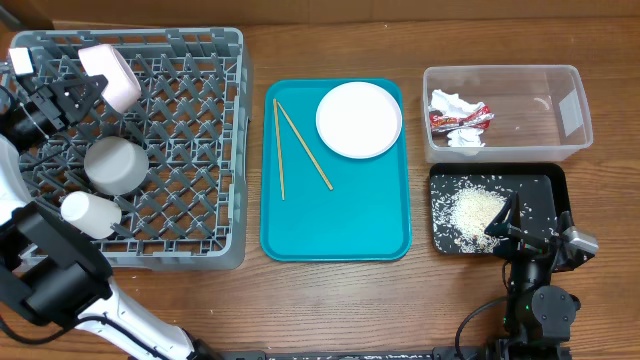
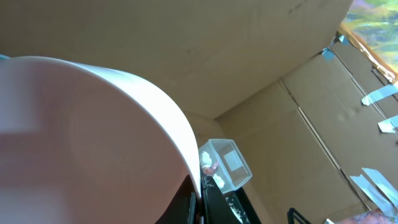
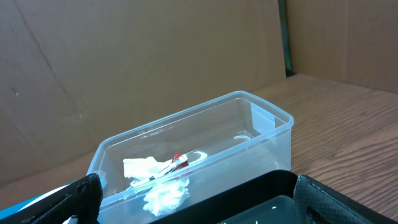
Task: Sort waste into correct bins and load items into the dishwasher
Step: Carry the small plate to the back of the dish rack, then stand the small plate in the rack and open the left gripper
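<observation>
At the left of the table (image 1: 330, 305) sits the grey dish rack (image 1: 236, 150), the biggest thing in view. Beside it, in the middle, lies a teal tray (image 1: 350, 215). To the right is a clear tub (image 1: 540, 110), and just in front of that a black tray (image 1: 538, 192).

Over the rack's far left corner, the left gripper (image 1: 80, 92) pinches a tilted bowl (image 1: 112, 76) by its edge. That bowl fills the left wrist view, with the fingertips showing at the bottom. A plate (image 1: 358, 119) lies flat on the far right part of the teal tray.

Inside the rack, a white bowl (image 1: 115, 165) rests left of centre, with a small white cup (image 1: 88, 213) lying on its side just nearer, by the left wall.

Two chopsticks (image 1: 303, 145) lie on the teal tray left of the flat plate, meeting at their far ends and spreading apart toward the near side.

The right gripper (image 1: 515, 232) hangs above the near right part of the black tray with its fingers (image 3: 84, 193) spread wide and holding nothing.

A crumpled red-and-silver wrapper (image 1: 462, 118) and white tissue (image 1: 450, 102) lie together at the left end of the tub. Loose rice (image 1: 475, 210) is heaped and scattered on the left half of the black tray.
</observation>
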Robot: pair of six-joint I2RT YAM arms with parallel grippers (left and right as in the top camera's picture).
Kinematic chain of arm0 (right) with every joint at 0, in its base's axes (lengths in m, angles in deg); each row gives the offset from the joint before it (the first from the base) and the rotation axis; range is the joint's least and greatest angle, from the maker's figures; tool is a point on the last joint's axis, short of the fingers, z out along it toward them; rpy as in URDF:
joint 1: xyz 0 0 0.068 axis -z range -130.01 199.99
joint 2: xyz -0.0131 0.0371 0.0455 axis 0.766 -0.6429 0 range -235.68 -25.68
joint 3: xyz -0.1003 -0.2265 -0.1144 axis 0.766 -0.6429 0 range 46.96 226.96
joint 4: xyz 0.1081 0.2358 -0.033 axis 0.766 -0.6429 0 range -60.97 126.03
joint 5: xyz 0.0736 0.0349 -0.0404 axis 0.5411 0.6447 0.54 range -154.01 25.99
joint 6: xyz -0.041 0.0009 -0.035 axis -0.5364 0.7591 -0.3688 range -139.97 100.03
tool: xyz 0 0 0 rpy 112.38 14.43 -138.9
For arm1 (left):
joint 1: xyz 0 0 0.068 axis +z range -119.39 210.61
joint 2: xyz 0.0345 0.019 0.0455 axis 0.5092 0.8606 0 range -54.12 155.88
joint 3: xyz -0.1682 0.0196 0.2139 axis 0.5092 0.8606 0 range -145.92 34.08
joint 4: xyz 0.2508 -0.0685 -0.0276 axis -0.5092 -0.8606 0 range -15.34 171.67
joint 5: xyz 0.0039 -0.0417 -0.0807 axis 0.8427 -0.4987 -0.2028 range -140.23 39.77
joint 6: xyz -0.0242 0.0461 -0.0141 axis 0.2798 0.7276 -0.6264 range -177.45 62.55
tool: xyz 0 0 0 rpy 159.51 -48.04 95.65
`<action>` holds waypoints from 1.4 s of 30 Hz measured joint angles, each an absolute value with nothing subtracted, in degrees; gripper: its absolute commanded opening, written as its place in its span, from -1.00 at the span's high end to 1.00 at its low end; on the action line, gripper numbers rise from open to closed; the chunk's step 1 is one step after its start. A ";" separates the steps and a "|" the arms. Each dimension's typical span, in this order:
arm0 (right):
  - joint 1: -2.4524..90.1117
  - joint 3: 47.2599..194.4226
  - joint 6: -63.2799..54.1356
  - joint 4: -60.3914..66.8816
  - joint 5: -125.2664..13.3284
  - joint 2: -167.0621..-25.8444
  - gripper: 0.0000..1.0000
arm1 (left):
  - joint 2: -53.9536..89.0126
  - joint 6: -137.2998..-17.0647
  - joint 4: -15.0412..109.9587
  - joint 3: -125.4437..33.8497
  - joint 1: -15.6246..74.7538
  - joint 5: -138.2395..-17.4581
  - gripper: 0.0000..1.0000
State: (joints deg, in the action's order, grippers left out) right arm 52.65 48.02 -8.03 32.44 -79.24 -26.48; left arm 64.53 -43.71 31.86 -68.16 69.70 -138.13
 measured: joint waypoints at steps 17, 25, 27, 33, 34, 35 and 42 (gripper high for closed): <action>52.65 48.02 -8.00 32.44 -79.24 -26.48 -1.00 | 76.20 -43.69 32.04 -67.63 69.77 -139.81 0.92; 52.65 48.02 -8.00 32.44 -79.24 -26.48 -1.00 | 76.20 -44.47 39.51 -67.63 68.76 -139.84 0.92; 52.65 48.02 -8.03 32.44 -79.26 -26.48 -1.00 | 76.18 -46.59 44.34 -67.63 68.11 -139.81 0.92; 52.65 48.02 -8.03 32.41 -79.26 -26.48 -1.00 | 76.20 -57.46 57.46 -67.63 67.28 -139.79 0.92; 52.65 48.02 -8.03 32.44 -79.24 -26.48 -1.00 | 76.20 -58.88 57.76 -67.63 66.84 -139.79 0.91; 52.65 48.02 -8.00 32.41 -79.26 -26.48 -1.00 | 76.20 -59.36 57.90 -67.63 66.49 -139.77 0.91; 52.65 48.02 -8.00 32.39 -79.26 -26.48 -1.00 | 76.20 -60.54 57.79 -67.63 64.98 -139.79 0.92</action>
